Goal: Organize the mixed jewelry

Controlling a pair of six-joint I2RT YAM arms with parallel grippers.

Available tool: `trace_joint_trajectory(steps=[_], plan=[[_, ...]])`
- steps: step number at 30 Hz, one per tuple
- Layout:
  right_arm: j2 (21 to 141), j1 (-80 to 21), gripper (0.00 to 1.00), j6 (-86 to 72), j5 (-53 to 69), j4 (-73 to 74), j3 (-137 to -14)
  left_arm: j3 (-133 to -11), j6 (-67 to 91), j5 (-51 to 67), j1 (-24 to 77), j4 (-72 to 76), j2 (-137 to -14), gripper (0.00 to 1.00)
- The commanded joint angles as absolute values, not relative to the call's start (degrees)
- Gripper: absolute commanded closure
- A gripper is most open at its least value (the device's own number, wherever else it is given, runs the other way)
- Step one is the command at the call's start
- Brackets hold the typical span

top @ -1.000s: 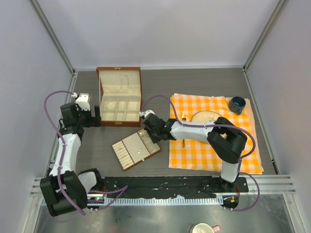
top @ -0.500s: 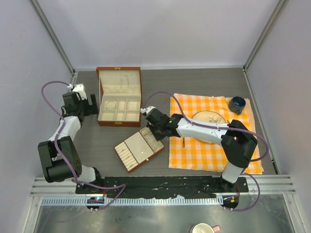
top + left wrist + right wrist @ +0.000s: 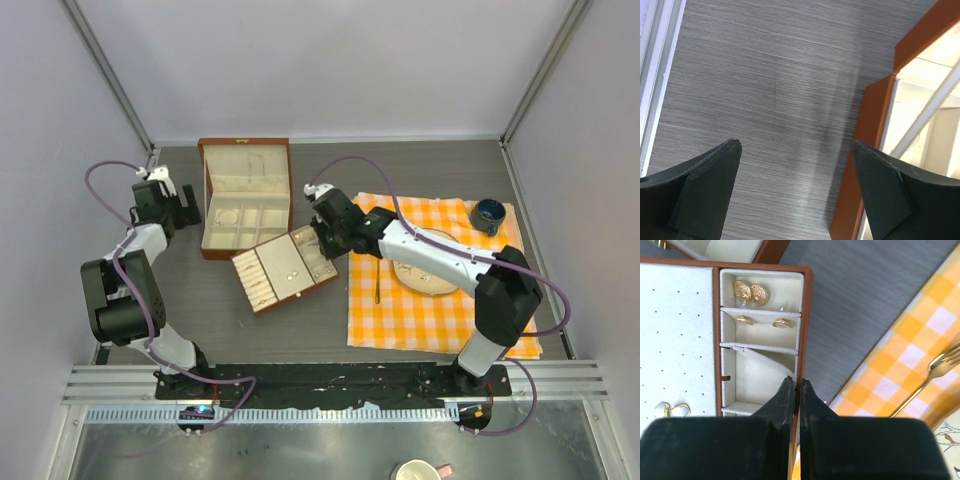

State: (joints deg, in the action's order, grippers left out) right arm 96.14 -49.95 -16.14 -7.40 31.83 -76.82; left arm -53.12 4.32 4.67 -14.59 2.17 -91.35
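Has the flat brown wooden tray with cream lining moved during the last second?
Yes: the tray slid upward in the top view, nearer the fixed open wooden box.

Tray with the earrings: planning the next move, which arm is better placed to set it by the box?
Right: the right hand is shut on the tray wall; the left hand hangs open beside the box, holding nothing.
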Motion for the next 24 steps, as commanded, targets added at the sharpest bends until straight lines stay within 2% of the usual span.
trace_joint_trajectory(steps=[1, 14, 24], plan=[[92.4, -45.4, 0.99, -19.5, -6.2, 28.7, -81.9, -56.6, 6.6, 1.3, -14.6, 4.3, -93.6, 0.02], [99.1, -40.9, 0.99, -23.2, -7.2, 23.2, -89.8, -62.0, 7.3, 0.5, -12.6, 0.1, -99.2, 0.03], [102.5, -39.5, 0.99, -24.3, -6.7, 22.9, -93.8, -69.4, 6.4, 1.5, -11.1, -10.9, -105.3, 0.04]])
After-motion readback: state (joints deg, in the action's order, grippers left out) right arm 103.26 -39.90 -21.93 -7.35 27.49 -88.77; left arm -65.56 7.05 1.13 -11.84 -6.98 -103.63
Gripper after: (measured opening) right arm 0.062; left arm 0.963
